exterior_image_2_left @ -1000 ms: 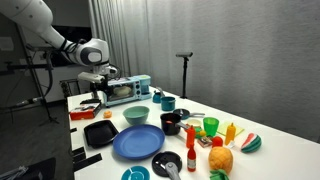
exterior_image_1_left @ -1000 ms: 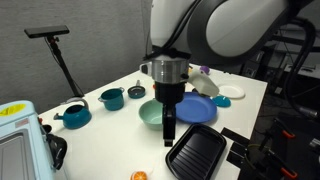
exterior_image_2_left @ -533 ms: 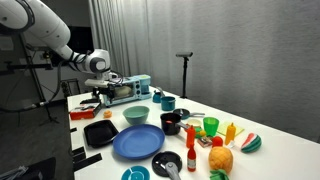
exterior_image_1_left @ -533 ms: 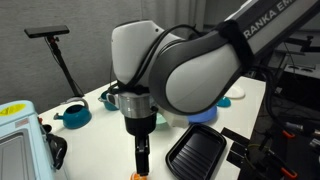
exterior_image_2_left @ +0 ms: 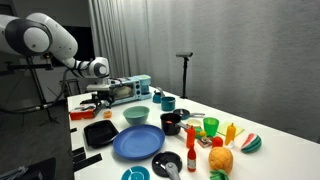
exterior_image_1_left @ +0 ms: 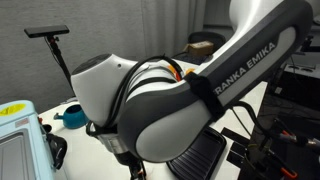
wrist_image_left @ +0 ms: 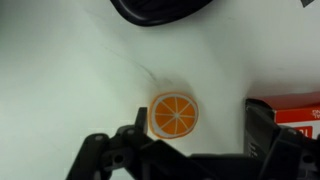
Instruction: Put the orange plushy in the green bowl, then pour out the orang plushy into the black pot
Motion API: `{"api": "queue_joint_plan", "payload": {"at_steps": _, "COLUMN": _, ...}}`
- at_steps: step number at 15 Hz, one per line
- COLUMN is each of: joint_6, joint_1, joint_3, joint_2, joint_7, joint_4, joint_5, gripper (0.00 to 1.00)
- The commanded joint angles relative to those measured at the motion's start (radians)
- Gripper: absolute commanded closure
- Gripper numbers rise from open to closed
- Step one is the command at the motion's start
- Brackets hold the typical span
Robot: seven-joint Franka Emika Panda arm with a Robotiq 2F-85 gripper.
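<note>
In the wrist view the orange plushy (wrist_image_left: 173, 114), a round orange-slice toy, lies flat on the white table. My gripper (wrist_image_left: 197, 138) is open just above it. The plushy sits between the two fingers, nearer the left one, and I see no contact. In an exterior view my gripper (exterior_image_2_left: 96, 100) hangs low over the far left end of the table. The pale green bowl (exterior_image_2_left: 136, 114) stands right of it, and the black pot (exterior_image_2_left: 171, 123) stands further right. In the exterior view that my arm fills, the plushy, bowl and pot are hidden.
A black square pan (exterior_image_2_left: 101, 132) and a blue plate (exterior_image_2_left: 137, 143) lie near the bowl. A toaster (exterior_image_2_left: 130, 88) stands behind my gripper. Colourful toy foods (exterior_image_2_left: 222, 158) crowd the right end. A teal kettle (exterior_image_1_left: 72, 115) and a black grill pan (exterior_image_1_left: 195, 160) flank my arm.
My arm has swung toward the table's corner and lowered. It now fills one exterior view and hides the plushy and bowl that showed there before.
</note>
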Motion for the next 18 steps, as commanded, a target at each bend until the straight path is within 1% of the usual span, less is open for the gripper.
{"api": "queue_joint_plan", "payload": {"at_steps": 1, "joint_6": -0.081, "joint_1": 0.047, "joint_3": -0.027, "joint_2": 0.085, "joint_7": -0.036, "joint_4": 0.137, "joint_5": -0.072, "gripper": 0.0}}
{"api": "queue_joint_plan", "payload": {"at_steps": 5, "joint_6": -0.143, "joint_1": 0.068, "joint_3": -0.039, "joint_2": 0.128, "joint_7": -0.067, "joint_4": 0.2, "joint_5": -0.106, "gripper": 0.0}}
{"api": "queue_joint_plan", "payload": {"at_steps": 11, "joint_6": -0.191, "joint_1": 0.067, "joint_3": -0.038, "joint_2": 0.174, "joint_7": -0.113, "joint_4": 0.269, "joint_5": -0.094, "gripper": 0.0}}
{"api": "queue_joint_plan", "payload": {"at_steps": 12, "joint_6": -0.197, "joint_1": 0.067, "joint_3": -0.038, "joint_2": 0.179, "joint_7": -0.12, "joint_4": 0.277, "joint_5": -0.093, "gripper": 0.01}}
{"api": "queue_joint_plan", "payload": {"at_steps": 13, "joint_6": -0.203, "joint_1": 0.063, "joint_3": -0.035, "joint_2": 0.185, "joint_7": -0.128, "joint_4": 0.284, "joint_5": -0.086, "gripper": 0.12}}
{"api": "queue_joint_plan", "payload": {"at_steps": 14, "joint_6": -0.208, "joint_1": 0.059, "joint_3": -0.032, "joint_2": 0.192, "joint_7": -0.137, "joint_4": 0.292, "joint_5": -0.081, "gripper": 0.16}}
{"api": "queue_joint_plan", "payload": {"at_steps": 15, "joint_6": -0.205, "joint_1": 0.054, "joint_3": -0.026, "joint_2": 0.196, "joint_7": -0.147, "joint_4": 0.295, "joint_5": -0.072, "gripper": 0.31}}
{"api": "queue_joint_plan", "payload": {"at_steps": 16, "joint_6": -0.205, "joint_1": 0.053, "joint_3": -0.025, "joint_2": 0.2, "joint_7": -0.154, "joint_4": 0.301, "joint_5": -0.07, "gripper": 0.4}}
{"api": "queue_joint_plan", "payload": {"at_steps": 18, "joint_6": -0.203, "joint_1": 0.054, "joint_3": -0.027, "joint_2": 0.203, "joint_7": -0.161, "joint_4": 0.305, "joint_5": -0.069, "gripper": 0.55}}
